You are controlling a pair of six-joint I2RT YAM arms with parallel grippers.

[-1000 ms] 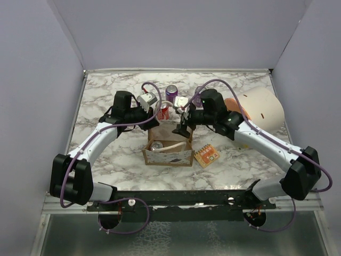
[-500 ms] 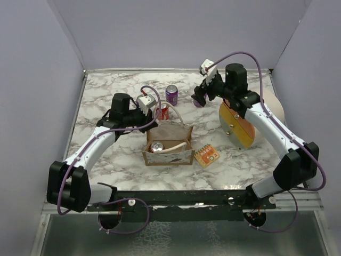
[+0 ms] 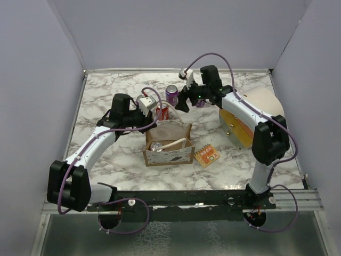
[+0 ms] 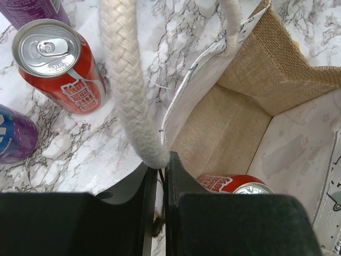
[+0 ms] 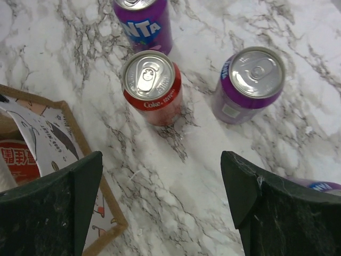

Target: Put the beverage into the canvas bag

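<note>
We see the small tan-brown canvas bag (image 3: 169, 154) standing open near the middle of the white marble-patterned table (image 3: 112, 160), its pale patterned panel facing the arm bases. One red drink can (image 4: 234, 184) lies in the bottom of the bag, its silver end showing in the top view too.

The left gripper (image 4: 160, 160) sits at the far left corner of the bag, jaws pressed together on the rim at the foot of the thick white rope handle (image 4: 125, 80). The handle runs up and away from the pinch in a taut loop. Through the left wrist camera we look past the lifted rim into the bag's woven brown interior.

The right gripper (image 5: 160, 176) hangs above the table just beyond the bag, jaws wide apart and touching nothing. Below the gap between them a second red cola can (image 5: 152, 85) stands upright on the table, close behind the bag's far edge. A purple Fanta can (image 5: 144, 21) stands just behind it, and another purple can (image 5: 248, 82) stands upright to its right.

A small orange notepad lies flat just right of the bag. A round beige object with an orange face (image 3: 234, 129) rests near the right edge, partly under the right arm.
</note>
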